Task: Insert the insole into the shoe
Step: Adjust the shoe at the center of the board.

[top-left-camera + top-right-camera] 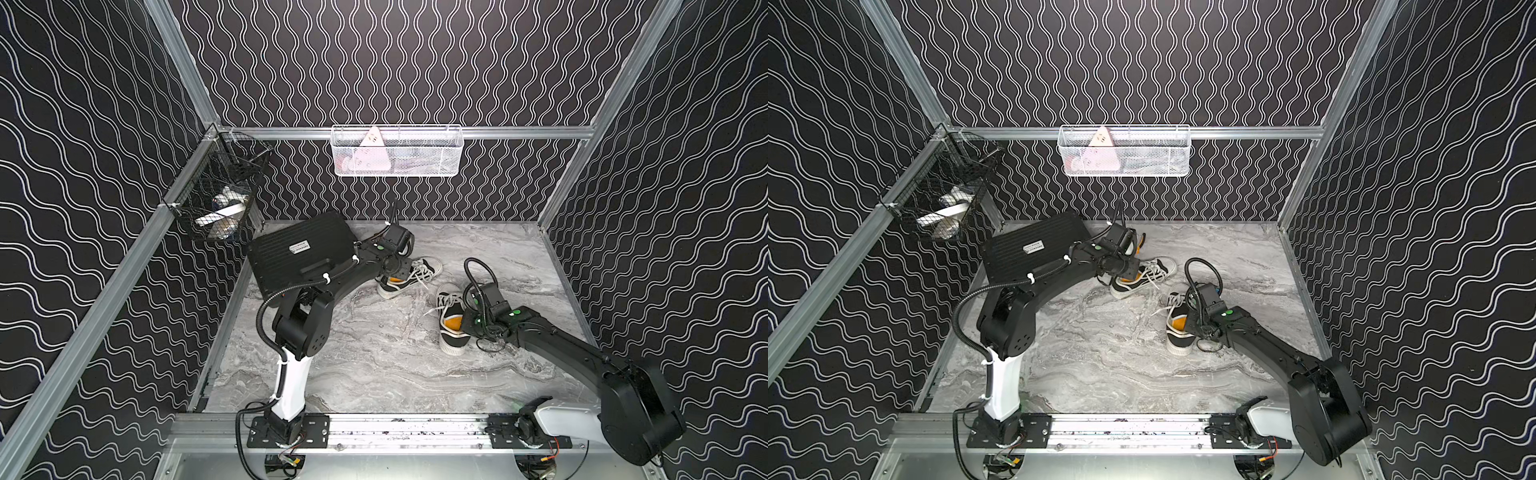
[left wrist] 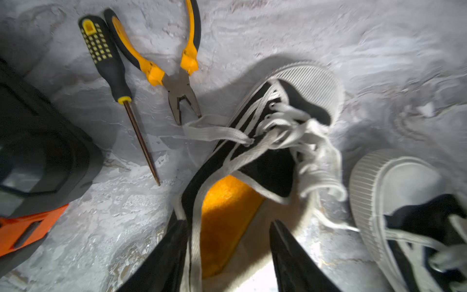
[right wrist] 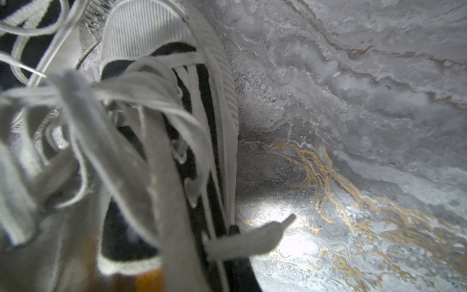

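Observation:
Two black canvas shoes with white soles and laces lie on the marble table. In the left wrist view, the far shoe (image 1: 419, 270) (image 1: 1148, 272) (image 2: 303, 98) holds an orange insole (image 2: 222, 215) leaning against its side wall. My left gripper (image 1: 401, 276) (image 2: 227, 225) is open at this shoe's mouth, one finger outside the wall and one inside, clear of the insole. The near shoe (image 1: 453, 345) (image 3: 141, 30) shows an orange insole (image 1: 453, 322) (image 3: 149, 280) inside. My right gripper (image 1: 468, 322) (image 3: 231, 235) appears shut on its side wall; only one finger shows.
A black tool case (image 1: 299, 249) sits at the back left, beside the left arm. A screwdriver (image 2: 111, 65) and yellow-handled pliers (image 2: 177, 75) lie between the case and the far shoe. A white mesh basket (image 1: 397, 151) and a black wire basket (image 1: 216, 195) hang on the walls.

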